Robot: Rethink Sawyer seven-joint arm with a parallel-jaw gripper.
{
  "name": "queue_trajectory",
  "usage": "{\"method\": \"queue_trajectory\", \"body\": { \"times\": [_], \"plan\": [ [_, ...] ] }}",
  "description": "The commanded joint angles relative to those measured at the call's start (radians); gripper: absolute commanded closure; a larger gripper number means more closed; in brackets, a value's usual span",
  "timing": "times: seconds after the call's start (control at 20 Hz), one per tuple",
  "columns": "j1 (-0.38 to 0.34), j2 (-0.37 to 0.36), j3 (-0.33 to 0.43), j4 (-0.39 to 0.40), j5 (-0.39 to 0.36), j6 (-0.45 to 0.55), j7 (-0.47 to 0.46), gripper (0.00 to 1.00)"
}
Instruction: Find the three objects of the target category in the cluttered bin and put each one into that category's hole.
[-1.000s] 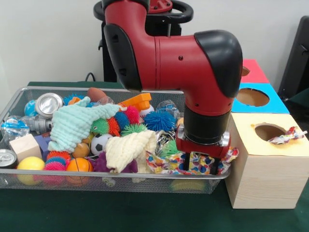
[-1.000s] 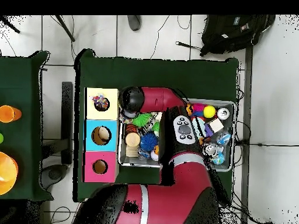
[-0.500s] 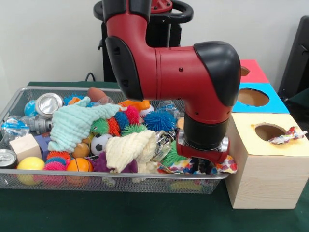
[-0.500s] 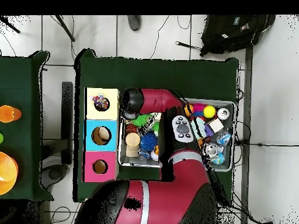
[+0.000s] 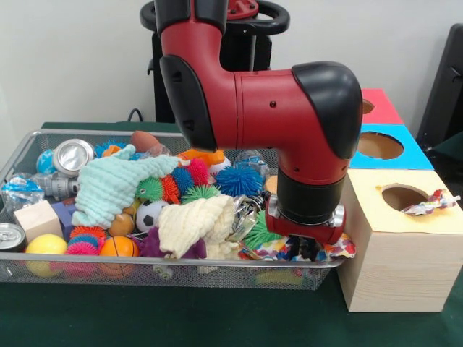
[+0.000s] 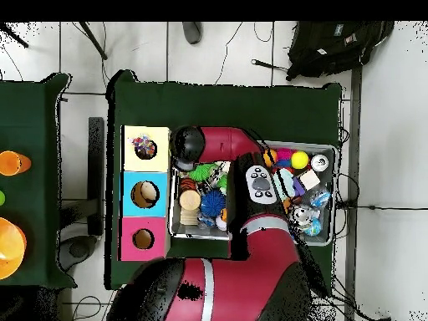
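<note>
My gripper [image 5: 301, 248] is lowered into the right end of the wire bin [image 5: 43, 273], sunk into a colourful crinkly wrapper [image 5: 336, 248] that lies against the bin's rim. The wrapper hides its tips. Another wrapper of the same kind [image 5: 431, 203] sticks out of the hole [image 5: 402, 196] in the yellow-topped wooden box [image 5: 396, 267]. In the overhead view the arm's black wrist [image 6: 187, 145] covers the gripper, right beside the yellow box [image 6: 144, 132].
The bin holds spiky balls [image 5: 239, 180], a mint cloth [image 5: 108, 186], a cream cloth [image 5: 194, 224], cans [image 5: 72, 155], a wooden block [image 5: 36, 219] and sports balls [image 5: 118, 247]. Blue [image 5: 378, 145] and red [image 5: 377, 105] boxes with holes stand behind the yellow one.
Over the last second the arm sank lower into the bin's right end, pressing the wrapper down. Since half a second ago it has barely shifted.
</note>
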Motion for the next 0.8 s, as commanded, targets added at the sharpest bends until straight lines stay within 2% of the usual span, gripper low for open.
{"method": "queue_trajectory", "body": {
  "times": [0.05,0.2,0.65,0.8],
  "plan": [
    [0.003,-0.089,0.053,0.095,-0.008,0.037,-0.041,1.0],
    [0.009,-0.137,0.05,0.127,0.006,0.076,-0.031,1.0],
    [0.015,-0.172,0.042,0.079,0.004,0.164,-0.045,1.0],
    [0.015,-0.192,0.046,0.099,0.009,0.174,-0.043,1.0]
  ]
}}
